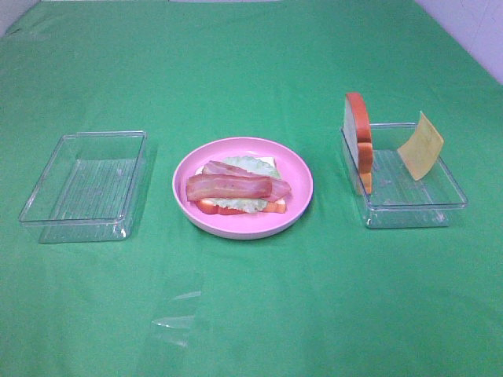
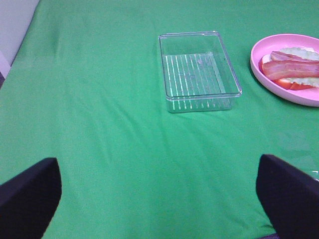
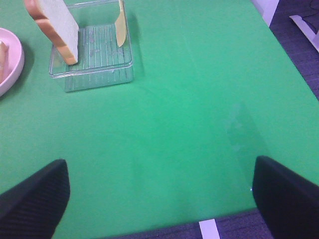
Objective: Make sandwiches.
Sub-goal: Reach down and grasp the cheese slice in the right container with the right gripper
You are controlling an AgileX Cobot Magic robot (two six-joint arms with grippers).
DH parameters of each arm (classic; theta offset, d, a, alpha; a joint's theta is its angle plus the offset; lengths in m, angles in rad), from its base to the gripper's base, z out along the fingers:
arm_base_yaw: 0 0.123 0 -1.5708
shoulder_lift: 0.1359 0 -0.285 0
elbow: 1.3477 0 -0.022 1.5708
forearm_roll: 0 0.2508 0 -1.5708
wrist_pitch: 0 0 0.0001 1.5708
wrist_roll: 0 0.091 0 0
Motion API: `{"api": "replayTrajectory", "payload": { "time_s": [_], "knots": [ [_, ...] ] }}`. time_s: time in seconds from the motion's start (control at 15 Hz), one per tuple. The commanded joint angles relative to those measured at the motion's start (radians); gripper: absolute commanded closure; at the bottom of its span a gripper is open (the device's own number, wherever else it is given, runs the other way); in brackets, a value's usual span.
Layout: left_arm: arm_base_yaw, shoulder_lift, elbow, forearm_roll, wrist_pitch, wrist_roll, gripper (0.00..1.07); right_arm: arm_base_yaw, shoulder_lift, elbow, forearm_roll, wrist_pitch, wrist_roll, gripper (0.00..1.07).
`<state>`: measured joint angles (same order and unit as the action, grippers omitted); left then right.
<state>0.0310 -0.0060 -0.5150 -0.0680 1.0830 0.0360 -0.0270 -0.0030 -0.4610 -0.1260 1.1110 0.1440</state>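
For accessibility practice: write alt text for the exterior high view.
A pink plate on green cloth holds bread, lettuce and bacon. A clear box to its right holds a bread slice and cheese; another box sits left.

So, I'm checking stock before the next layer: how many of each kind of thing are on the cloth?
Clear trays: 2
Pink plate: 1
Bread slices: 2
Lettuce leaf: 1
Bacon strips: 2
Cheese slice: 1
Total: 9, plus tomato slices

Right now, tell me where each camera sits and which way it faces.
Exterior high: mounted high, looking down on left tray, pink plate, right tray; no robot part.
Left wrist: on left arm, facing left tray; open left gripper shows.
Right wrist: on right arm, facing right tray and bread slice; open right gripper shows.
Shared: all three catch the pink plate.
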Motion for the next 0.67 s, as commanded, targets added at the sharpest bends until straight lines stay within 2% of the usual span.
{"api": "replayTrajectory", "payload": {
  "time_s": [0.07,0.67],
  "knots": [
    [0.005,-0.011,0.0,-0.009,-0.011,-0.003,0.09,0.0,-0.012,0.005,0.004,0.002,-0.001,0.11],
    [0.005,-0.011,0.0,-0.009,-0.011,-0.003,0.09,0.0,0.016,0.003,-0.021,-0.009,-0.037,0.11]
  ]
}}
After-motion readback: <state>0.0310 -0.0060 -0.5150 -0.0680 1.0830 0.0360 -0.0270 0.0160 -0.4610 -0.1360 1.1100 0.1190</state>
